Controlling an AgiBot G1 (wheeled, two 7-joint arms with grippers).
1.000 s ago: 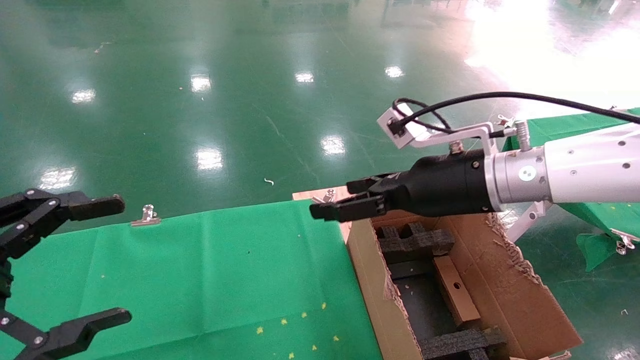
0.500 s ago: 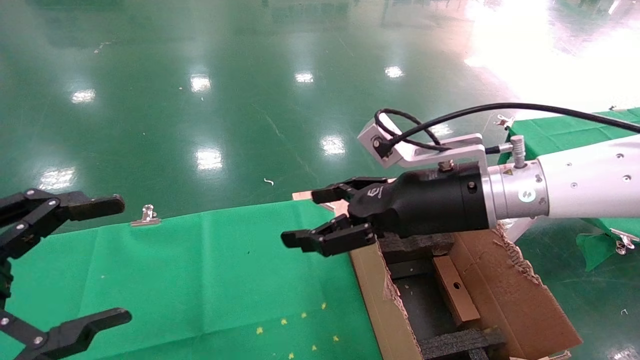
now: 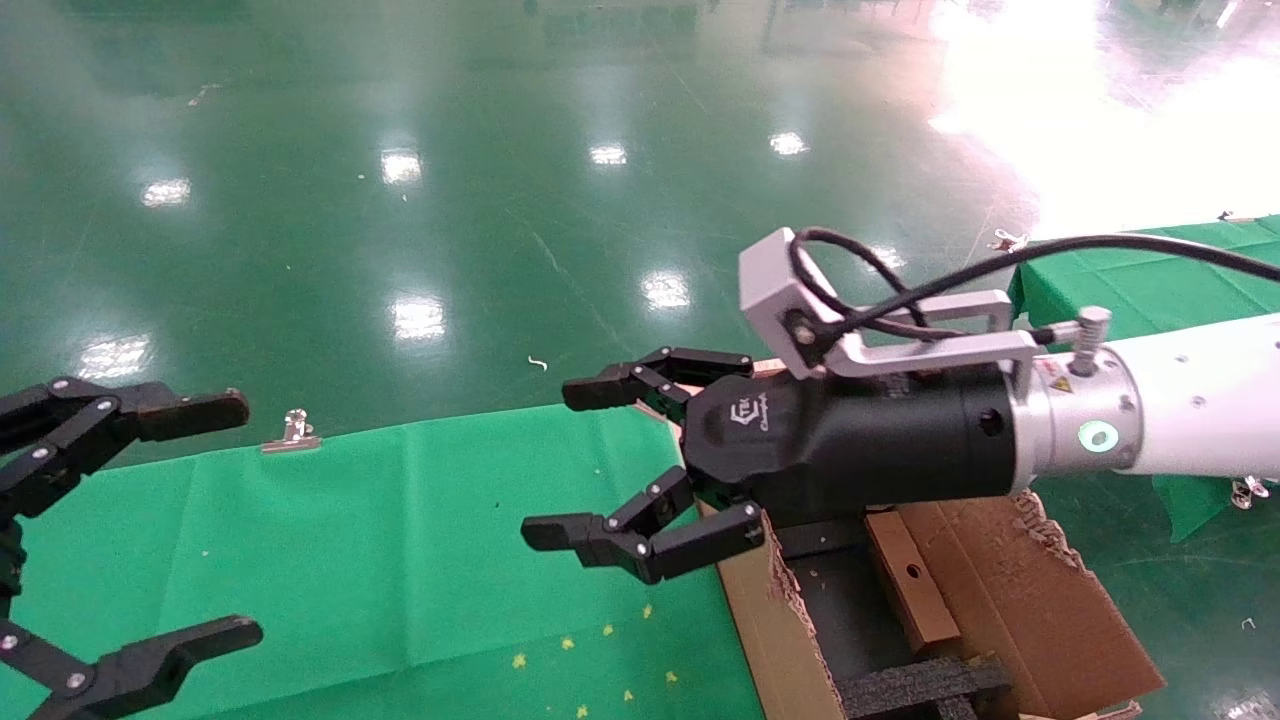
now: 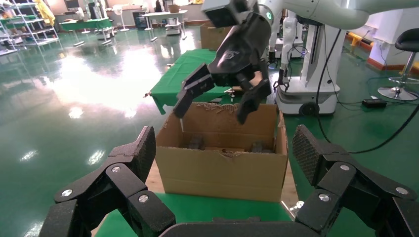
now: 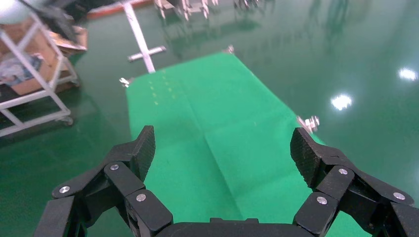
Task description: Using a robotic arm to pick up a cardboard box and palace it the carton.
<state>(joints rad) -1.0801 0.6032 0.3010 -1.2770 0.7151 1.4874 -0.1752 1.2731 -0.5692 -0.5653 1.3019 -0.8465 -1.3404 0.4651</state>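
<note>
Lying flat inside the carton (image 3: 1010, 590), cardboard box (image 3: 912, 580), round hole facing up, resting between black foam dividers (image 3: 925, 685) and close to the ragged right flap. Hovering above the carton's far-left corner and out over the green cloth (image 3: 400, 530), right gripper (image 3: 590, 460) of the robotic arm (image 3: 1190, 410), fingers spread wide and holding nothing, well clear of the box and up-left of it in the head view. Glowing green on the wrist, a small ring light. Seen from the left wrist, same gripper (image 4: 217, 101) hanging over the carton's (image 4: 222, 168) open top. Parked low over the cloth's left end, left gripper (image 3: 190, 520), likewise spread and empty. Clamped on the cloth's far edge, a metal clip (image 3: 292, 432).
</note>
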